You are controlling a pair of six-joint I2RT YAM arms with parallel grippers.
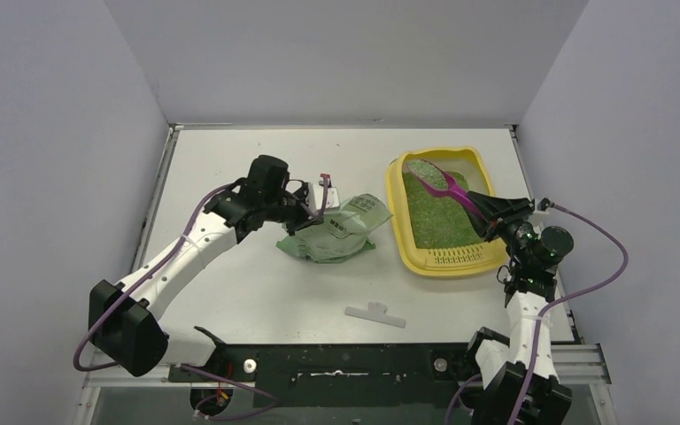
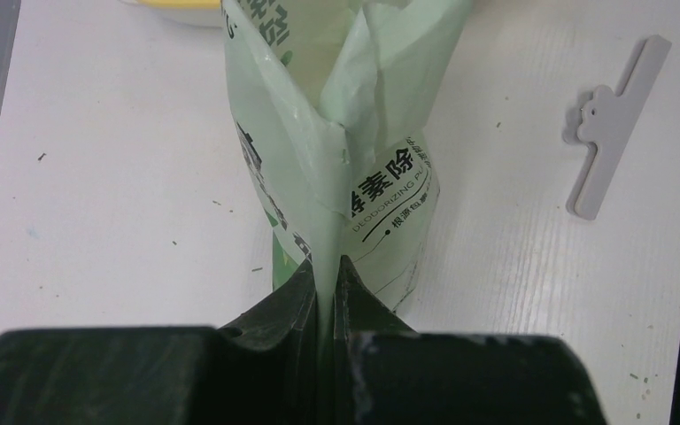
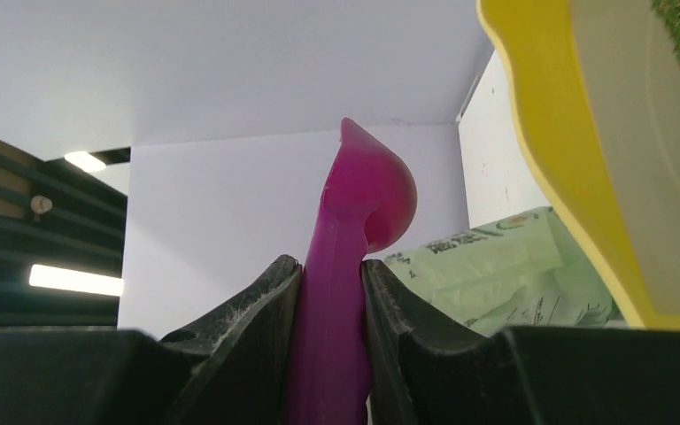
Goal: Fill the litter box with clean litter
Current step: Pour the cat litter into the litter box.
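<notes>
On the table [image 1: 257, 292], far right: 1 yellow litter box [image 1: 395, 221], clean litter [image 1: 429, 217] covering most of its floor. Left of it: 1 green bag [image 1: 336, 232], slumped, edge pinched in the nearly closed left gripper [image 2: 326, 270]; a slipping fold could spill granules. 1 magenta scoop [image 1: 452, 188], handle clamped in the part-open right gripper [image 3: 332, 266], bowl over the box's far end; tilting risks scatter past the rim.

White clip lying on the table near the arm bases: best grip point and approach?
Take the clip on its long straight bar, just beside the lobed tab, pinching across the narrow width. Come straight down from above. It lies flat and thin on the table, so a sideways approach would probably find no purchase, and the bar's parallel edges suit a pinch.
</notes>
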